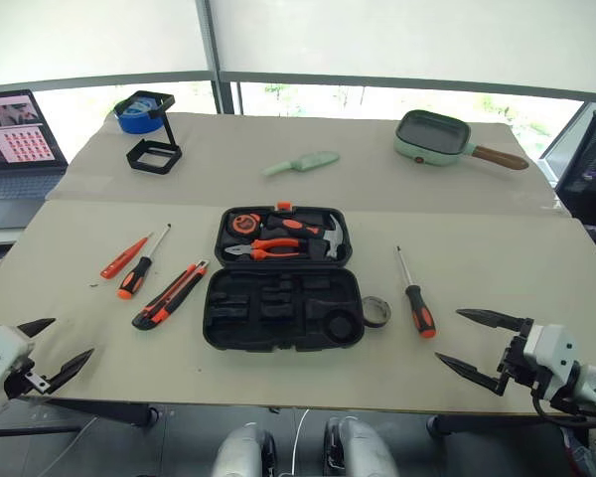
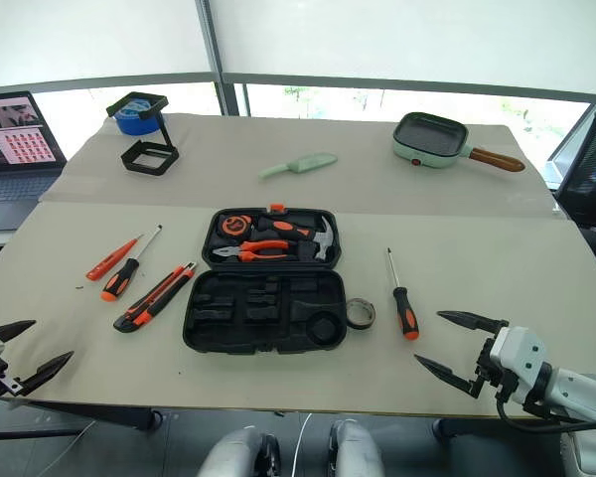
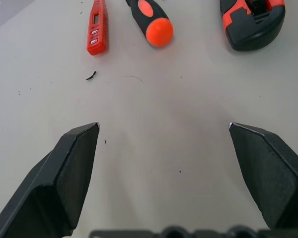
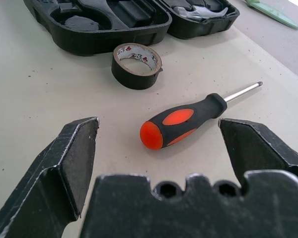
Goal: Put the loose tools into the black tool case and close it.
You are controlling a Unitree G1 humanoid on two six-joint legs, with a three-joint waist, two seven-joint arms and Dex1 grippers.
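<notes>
I have the black tool case [image 1: 283,310] lying open at the centre of the head view, its lid half towards the top of the frame already holding pliers, hammer and tape measure, its near half empty. Both grippers stand wide and carry nothing: the left gripper [image 1: 46,352] at the lower left, the right gripper [image 1: 473,343] at the lower right. Loose tools lie on both sides of the case: the small orange screwdriver [image 1: 125,256], a black-and-orange screwdriver [image 1: 140,270] and the utility knife [image 1: 170,295] left of it; the tape roll [image 1: 375,311] touching or just beside its right edge, and a second screwdriver [image 1: 414,299] further right. My next step, as I judge it, is the right-hand pick. I should centre the handle [image 4: 181,122] between the fingers [image 4: 72,158], close across its thick middle, lift clear, then lay it into a matching slot.
</notes>
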